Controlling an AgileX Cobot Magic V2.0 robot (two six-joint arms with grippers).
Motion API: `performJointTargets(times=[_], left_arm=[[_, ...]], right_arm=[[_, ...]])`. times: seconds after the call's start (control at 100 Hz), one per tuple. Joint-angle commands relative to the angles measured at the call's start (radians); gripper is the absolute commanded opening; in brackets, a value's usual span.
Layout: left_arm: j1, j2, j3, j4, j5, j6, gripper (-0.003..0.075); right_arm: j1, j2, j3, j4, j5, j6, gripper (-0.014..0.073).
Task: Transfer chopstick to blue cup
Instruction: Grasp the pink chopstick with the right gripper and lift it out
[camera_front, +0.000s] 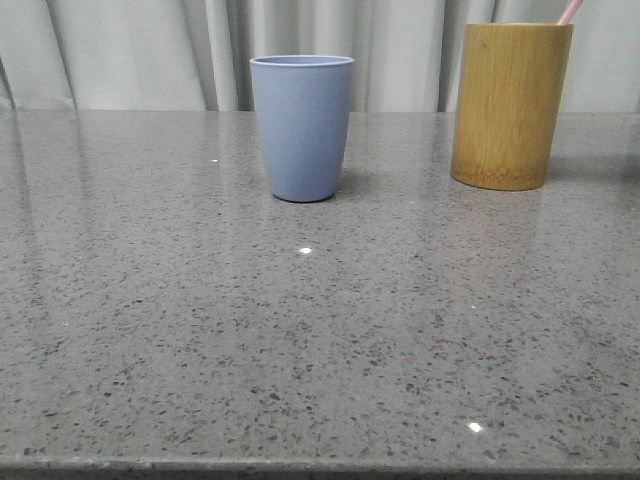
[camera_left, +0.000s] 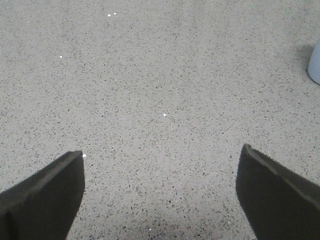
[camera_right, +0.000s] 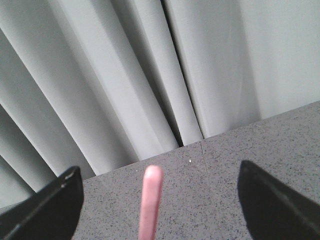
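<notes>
this looks like a staged test place, a lab or demo corner, made to look like a kitchen. the work surface is a grey speckled stone countertop (camera_front: 320, 340), polished, with small light reflections on it. behind it hangs a pale grey curtain (camera_front: 150, 50) in long folds, closing the whole background, so no wall or furniture shows. on the counter stand only table things: a blue cup (camera_front: 302, 127) and a bamboo holder (camera_front: 510, 105) with a pink chopstick (camera_front: 570, 11) in it. dark gripper fingers (camera_left: 42, 200) show in both wrist views.
</notes>
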Motion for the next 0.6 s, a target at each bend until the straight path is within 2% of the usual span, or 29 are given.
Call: performJointTargets(times=[0.0, 0.25, 0.59], left_arm=[[0.005, 0.002, -0.023, -0.002, -0.076, -0.01, 0.0599], [0.005, 0.002, -0.023, 0.0, -0.076, -0.01, 0.0599], [0.005, 0.002, -0.023, 0.002, -0.076, -0.01, 0.0599]], right_arm=[[0.0, -0.029, -0.038, -0.006, -0.066, 0.005, 0.0606], [0.0, -0.029, -0.038, -0.006, -0.012, 0.007, 0.0388], [0.001, -0.029, -0.038, -0.006, 0.002, 0.032, 0.0181]])
